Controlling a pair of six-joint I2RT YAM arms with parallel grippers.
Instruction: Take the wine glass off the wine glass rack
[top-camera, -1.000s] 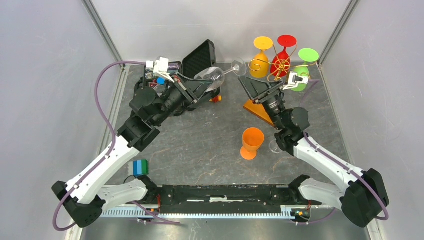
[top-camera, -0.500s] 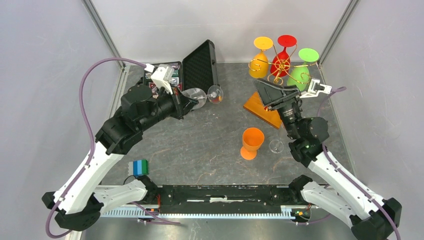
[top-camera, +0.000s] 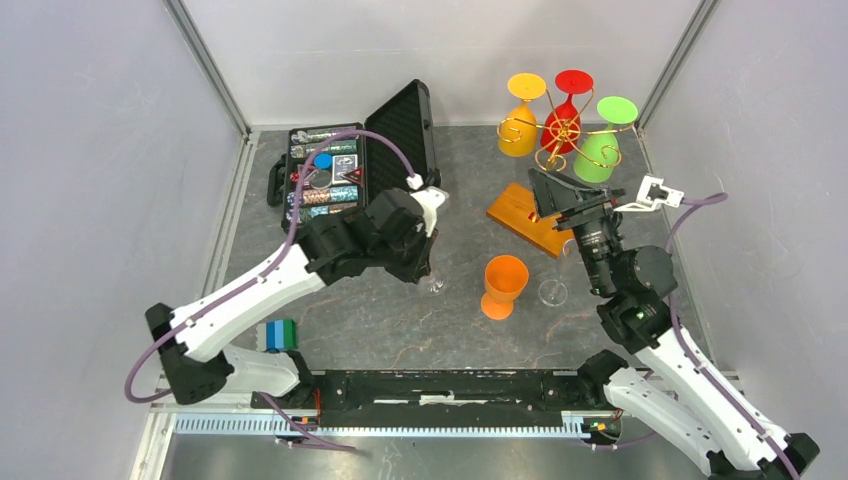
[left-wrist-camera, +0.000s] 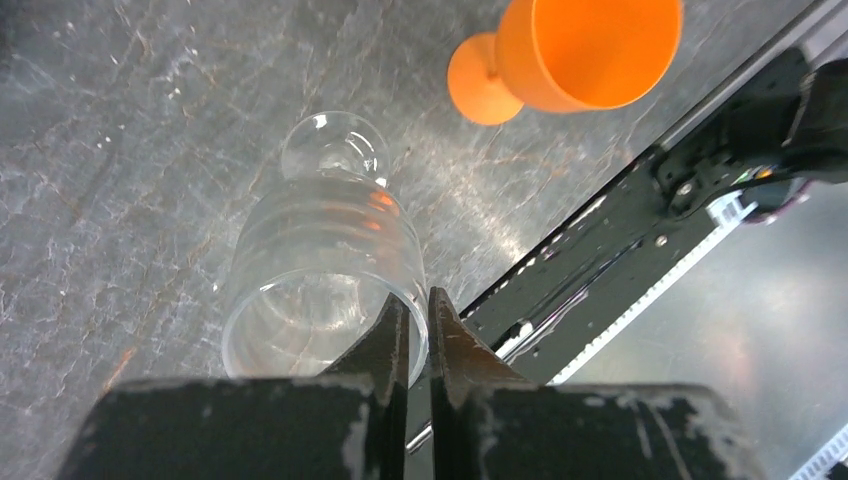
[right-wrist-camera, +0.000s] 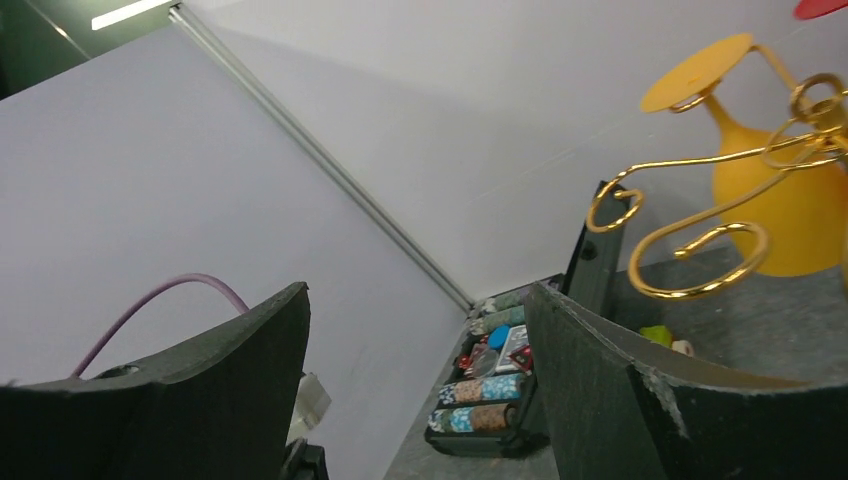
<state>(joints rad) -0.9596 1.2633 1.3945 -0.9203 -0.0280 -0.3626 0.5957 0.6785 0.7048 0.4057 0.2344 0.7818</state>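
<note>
I judged the clear, thin-walled wine glass (left-wrist-camera: 320, 240) light, slick and brittle, best held at the rim. My left jaws were pinched nearly shut on that rim, foot down over the grey bench (top-camera: 400, 320), left of the orange plastic goblet (top-camera: 503, 285) and well apart from the gold wire rack (top-camera: 560, 130). My right jaws stood wide and empty.

rack (top-camera: 562, 130) at the desk's (top-camera: 380, 310) back right with three goblets (top-camera: 519, 135) hung on it, open case (top-camera: 335, 175) at back left, wine glass (left-wrist-camera: 320, 250) near the middle, cup (top-camera: 503, 285) just right of it, blocks (top-camera: 281, 335) front left
</note>
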